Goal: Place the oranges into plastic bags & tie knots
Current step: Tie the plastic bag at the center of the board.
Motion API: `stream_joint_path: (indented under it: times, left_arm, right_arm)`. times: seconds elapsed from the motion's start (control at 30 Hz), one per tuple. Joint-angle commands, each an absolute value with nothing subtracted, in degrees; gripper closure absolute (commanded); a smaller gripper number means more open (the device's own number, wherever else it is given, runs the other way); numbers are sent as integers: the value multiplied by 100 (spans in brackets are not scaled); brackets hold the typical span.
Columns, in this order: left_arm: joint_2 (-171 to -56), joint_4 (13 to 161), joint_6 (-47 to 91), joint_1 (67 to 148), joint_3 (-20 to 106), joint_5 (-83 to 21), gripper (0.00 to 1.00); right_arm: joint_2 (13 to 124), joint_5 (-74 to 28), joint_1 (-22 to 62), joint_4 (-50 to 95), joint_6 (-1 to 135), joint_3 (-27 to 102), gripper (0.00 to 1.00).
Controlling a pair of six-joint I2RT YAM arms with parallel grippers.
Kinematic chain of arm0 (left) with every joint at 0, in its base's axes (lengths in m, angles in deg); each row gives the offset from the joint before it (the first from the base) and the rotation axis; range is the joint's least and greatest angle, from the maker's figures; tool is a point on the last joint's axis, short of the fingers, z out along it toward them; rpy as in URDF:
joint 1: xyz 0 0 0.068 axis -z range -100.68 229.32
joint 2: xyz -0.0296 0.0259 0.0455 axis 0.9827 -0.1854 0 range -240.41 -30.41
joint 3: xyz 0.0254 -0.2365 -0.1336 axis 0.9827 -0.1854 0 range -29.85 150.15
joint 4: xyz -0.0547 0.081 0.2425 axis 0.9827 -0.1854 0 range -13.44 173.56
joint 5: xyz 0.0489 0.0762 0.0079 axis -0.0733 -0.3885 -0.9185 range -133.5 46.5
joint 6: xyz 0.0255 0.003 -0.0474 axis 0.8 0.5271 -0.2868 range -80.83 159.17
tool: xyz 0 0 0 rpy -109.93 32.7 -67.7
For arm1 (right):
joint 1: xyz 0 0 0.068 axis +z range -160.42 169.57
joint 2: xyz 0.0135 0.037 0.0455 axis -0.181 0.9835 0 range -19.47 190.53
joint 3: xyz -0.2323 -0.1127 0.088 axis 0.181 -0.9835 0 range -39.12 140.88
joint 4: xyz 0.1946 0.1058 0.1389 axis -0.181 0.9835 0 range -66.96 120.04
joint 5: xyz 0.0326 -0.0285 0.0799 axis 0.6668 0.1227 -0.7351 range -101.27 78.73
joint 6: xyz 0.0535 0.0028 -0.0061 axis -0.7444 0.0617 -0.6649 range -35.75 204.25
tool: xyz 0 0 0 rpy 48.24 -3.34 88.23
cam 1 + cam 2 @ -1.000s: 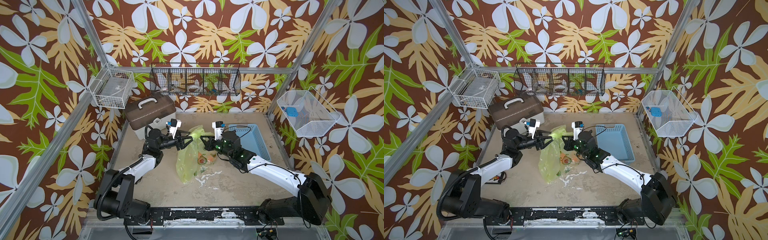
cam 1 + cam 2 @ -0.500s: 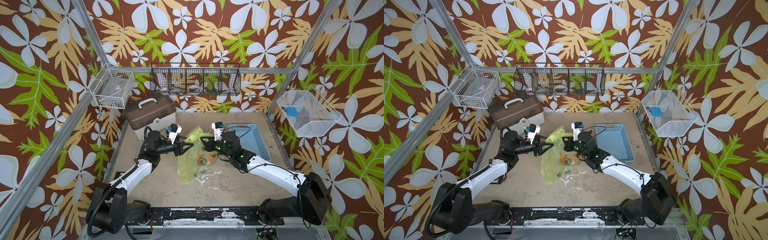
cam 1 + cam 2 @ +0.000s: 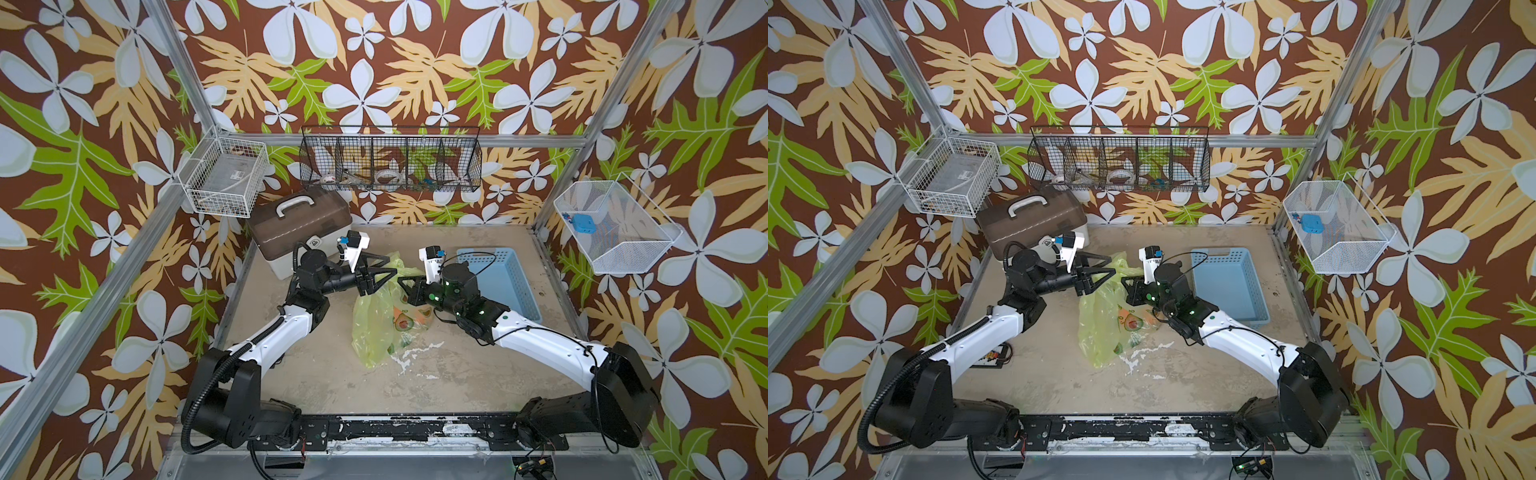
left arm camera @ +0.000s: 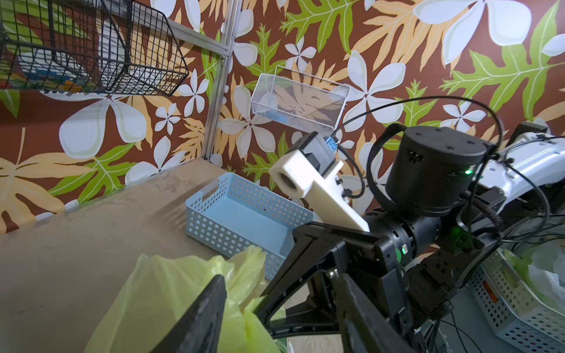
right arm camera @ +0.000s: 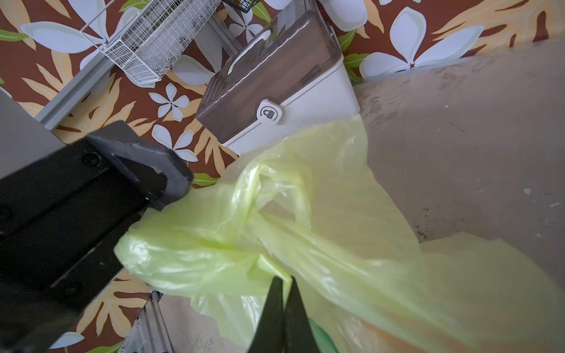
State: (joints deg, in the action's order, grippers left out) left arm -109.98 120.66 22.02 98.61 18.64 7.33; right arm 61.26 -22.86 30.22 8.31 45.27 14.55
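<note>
Plastic bag (image 3: 374, 328), yellow-green and printed with avocados, slumped on the sandy table (image 3: 436, 374) between the two arms. Its lower part lay on the surface and its top was drawn up toward both grippers.

The right gripper (image 5: 282, 290) was pinched tight on a fold of the film near a loop handle, with its jaws together and the plastic caught between them. In a top view the same right gripper (image 3: 1124, 281) sat at the bag's upper edge.

The left gripper (image 3: 391, 265) faced it from the opposite side with its jaws about half spread and gripping nothing. In the right wrist view one of its fingertips (image 5: 174, 180) pressed against the bunched plastic.

An orange tint showed through the film low in the bag, probably the oranges (image 5: 397, 342), though the blur hid their outlines.

The light-blue slotted basket (image 3: 503, 282) stood just behind the right arm, apart from the bag. The brown-lidded storage case (image 3: 297, 220), with its white handle, sat in the far corner behind the left arm
</note>
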Motion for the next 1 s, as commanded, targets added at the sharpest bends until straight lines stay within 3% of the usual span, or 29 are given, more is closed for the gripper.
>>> stream_joint_path:
  times: [0.0,0.2,0.33,0.43,0.97]
  left_arm:
    - [-11009,11280,2799,9879,1845,573,43]
    - [-10951,10956,3067,9881,1704,420,52]
    - [-10893,10642,3225,9874,1779,20,42]
    - [-10736,10603,3303,9879,1769,-461,25]
    - [-11023,8683,4110,9869,2606,-351,22]
  right_arm:
    - [6104,-2309,3036,797,4538,1458,100]
    - [6086,-2304,3037,781,4497,1376,100]
    - [6078,-2330,3044,766,4488,1357,100]
    - [6078,-2374,3040,752,4474,1345,100]
    - [6214,-2506,3071,669,4460,1389,100]
